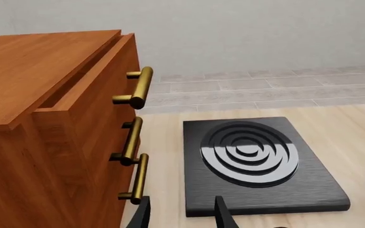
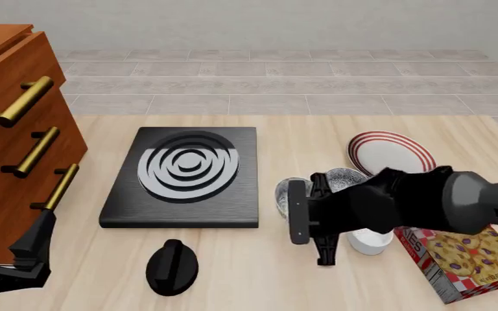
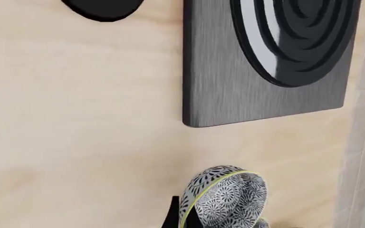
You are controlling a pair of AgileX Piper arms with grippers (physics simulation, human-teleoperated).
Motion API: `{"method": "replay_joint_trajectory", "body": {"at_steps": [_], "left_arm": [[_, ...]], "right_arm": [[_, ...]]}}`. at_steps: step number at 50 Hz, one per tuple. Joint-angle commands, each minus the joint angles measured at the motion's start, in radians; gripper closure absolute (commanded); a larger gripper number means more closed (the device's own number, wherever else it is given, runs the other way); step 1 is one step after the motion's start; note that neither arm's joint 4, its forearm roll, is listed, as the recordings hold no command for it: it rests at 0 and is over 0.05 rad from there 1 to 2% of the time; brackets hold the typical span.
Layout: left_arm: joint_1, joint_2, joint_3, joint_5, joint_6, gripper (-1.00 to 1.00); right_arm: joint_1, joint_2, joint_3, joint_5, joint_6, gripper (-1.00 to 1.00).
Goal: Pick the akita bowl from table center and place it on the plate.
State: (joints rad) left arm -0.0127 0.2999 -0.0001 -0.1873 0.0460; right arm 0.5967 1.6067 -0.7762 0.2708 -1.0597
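The akita bowl [image 2: 282,194] [image 3: 224,197], speckled grey-white inside with a pale rim, is just right of the stove's front corner at table centre. My right gripper [image 2: 292,208] [image 3: 182,219] reaches in from the right and is shut on its rim, with the wall between close-set fingers. An identical bowl [image 2: 346,176] sits behind the arm. Behind that lies the red-striped white plate [image 2: 391,152], with nothing on it. My left gripper [image 2: 11,233] [image 1: 182,217] hangs open at the front left, near the drawers.
A black stove plate [image 2: 184,175] lies left of centre, with a black knob [image 2: 171,265] in front of it. A wooden drawer cabinet [image 2: 15,123] stands at the left. A white ramekin [image 2: 370,243] and a cookie box [image 2: 456,259] lie under and right of my right arm.
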Motion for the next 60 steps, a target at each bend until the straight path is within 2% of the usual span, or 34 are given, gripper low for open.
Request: {"method": "replay_joint_trajectory", "body": {"at_steps": [1, 7, 11, 15, 16, 17, 22, 27, 28, 30, 38, 42, 45, 46, 47, 51, 55, 59, 60], "left_arm": [[-0.002, -0.001, 0.0, 0.001, -0.001, -1.0], [-0.003, -0.006, 0.0, 0.006, -0.001, -1.0], [-0.003, -0.011, 0.0, 0.011, -0.001, -1.0], [-0.004, -0.013, 0.0, 0.016, -0.001, -1.0], [-0.004, -0.012, 0.0, 0.015, -0.002, -1.0], [-0.004, -0.01, 0.0, 0.013, -0.002, -1.0], [-0.005, 0.005, 0.0, 0.0, -0.001, -1.0], [-0.004, 0.004, 0.0, 0.0, -0.001, -1.0], [-0.004, 0.004, 0.0, 0.0, -0.001, -1.0], [-0.004, 0.009, 0.0, -0.004, -0.001, -1.0], [-0.004, 0.008, 0.0, -0.003, -0.003, -1.0], [-0.002, 0.008, 0.0, -0.002, -0.004, -1.0], [-0.002, 0.009, 0.0, 0.001, 0.001, -1.0], [-0.003, 0.006, 0.0, 0.005, 0.019, -1.0], [-0.006, 0.007, 0.0, 0.005, 0.017, -1.0], [-0.008, 0.012, 0.0, -0.001, 0.018, -1.0], [-0.001, 0.012, 0.0, -0.003, 0.011, -1.0], [-0.003, 0.009, 0.0, 0.0, 0.009, -1.0], [-0.003, 0.008, 0.0, 0.001, 0.0, -1.0]], "right_arm": [[0.003, -0.096, -0.038, 0.093, -0.017, 1.0], [-0.023, -0.131, -0.087, 0.138, -0.026, 1.0], [-0.022, -0.137, -0.196, 0.203, 0.031, 1.0], [-0.05, -0.136, -0.259, 0.244, 0.029, 1.0], [-0.07, -0.125, -0.287, 0.261, 0.039, 1.0], [-0.097, -0.12, -0.305, 0.263, 0.024, 1.0], [-0.086, -0.098, -0.391, 0.32, 0.057, 1.0], [-0.106, -0.068, -0.441, 0.341, 0.055, 1.0], [-0.126, -0.054, -0.469, 0.353, 0.07, 1.0], [-0.157, -0.048, -0.466, 0.344, 0.035, 1.0], [-0.262, 0.037, -0.601, 0.427, 0.047, 1.0], [-0.323, 0.053, -0.624, 0.439, 0.019, 1.0], [-0.374, 0.08, -0.668, 0.466, 0.032, 1.0], [-0.421, 0.081, -0.655, 0.438, -0.004, 1.0], [-0.432, 0.082, -0.648, 0.429, -0.017, 1.0], [-0.456, 0.116, -0.705, 0.472, 0.022, 1.0], [-0.509, 0.143, -0.72, 0.473, 0.018, 1.0], [-0.526, 0.159, -0.73, 0.483, 0.024, 1.0], [-0.567, 0.168, -0.722, 0.473, 0.001, 1.0]]}}
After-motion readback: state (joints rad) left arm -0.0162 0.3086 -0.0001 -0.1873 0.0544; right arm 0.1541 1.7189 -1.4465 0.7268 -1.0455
